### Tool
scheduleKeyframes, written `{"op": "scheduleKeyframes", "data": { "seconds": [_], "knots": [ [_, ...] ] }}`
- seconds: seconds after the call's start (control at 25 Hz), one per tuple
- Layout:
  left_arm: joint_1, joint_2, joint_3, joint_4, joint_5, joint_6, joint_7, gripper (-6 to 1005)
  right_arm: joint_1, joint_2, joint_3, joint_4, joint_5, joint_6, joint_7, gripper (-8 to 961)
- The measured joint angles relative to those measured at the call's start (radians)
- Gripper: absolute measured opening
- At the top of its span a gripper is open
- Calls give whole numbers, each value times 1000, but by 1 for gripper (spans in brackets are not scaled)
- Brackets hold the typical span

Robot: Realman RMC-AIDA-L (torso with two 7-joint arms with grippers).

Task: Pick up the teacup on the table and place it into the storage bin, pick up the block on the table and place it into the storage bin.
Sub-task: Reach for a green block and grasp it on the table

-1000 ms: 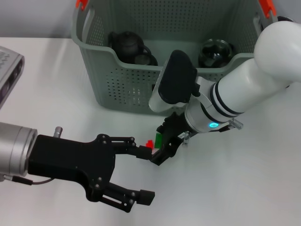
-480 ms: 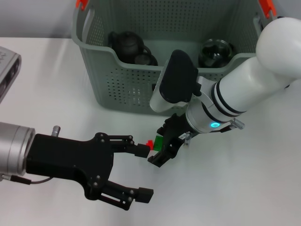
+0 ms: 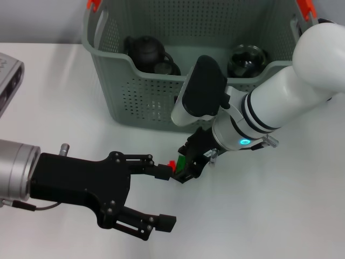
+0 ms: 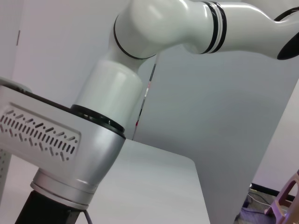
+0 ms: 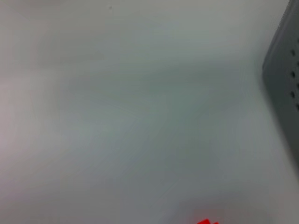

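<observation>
A small green block (image 3: pixel 181 161) lies on the white table (image 3: pixel 280 216) with a red block (image 3: pixel 172 164) touching it; the red one also peeks in at the edge of the right wrist view (image 5: pixel 205 221). My right gripper (image 3: pixel 185 164) reaches down in front of the storage bin (image 3: pixel 145 97), its black fingers open around the green block. My left gripper (image 3: pixel 164 197) hovers open at the lower left, its upper fingertip (image 3: pixel 161 172) well above the red block. What looks like a small dark teacup (image 3: pixel 165 68) sits inside the bin beside a black teapot (image 3: pixel 144 49).
Another dark glossy vessel (image 3: pixel 247 59) sits in the bin's right half. Orange clips (image 3: pixel 94 5) mark the bin's handles. A grey perforated device (image 3: pixel 9 81) on my left arm shows at the head view's left edge. The left wrist view shows an arm's links (image 4: pixel 154 28) and a wall.
The right gripper's fingers drew in slightly around the green block. The left gripper has stayed still. Both blocks stay in place.
</observation>
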Motion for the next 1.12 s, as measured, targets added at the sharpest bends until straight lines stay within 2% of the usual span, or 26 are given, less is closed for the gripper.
{"op": "scheduleKeyframes", "data": {
  "seconds": [0.16,0.4,1.12],
  "knots": [
    [0,0,0,0,1,-1,0,920,-2,0,-1,1,2,9,0,695],
    [-1,0,0,0,1,-2,1,919,-2,0,0,2,1,14,0,536],
    [1,0,-8,-2,-2,-2,2,918,-2,2,-1,15,2,23,-3,532]
  ]
}}
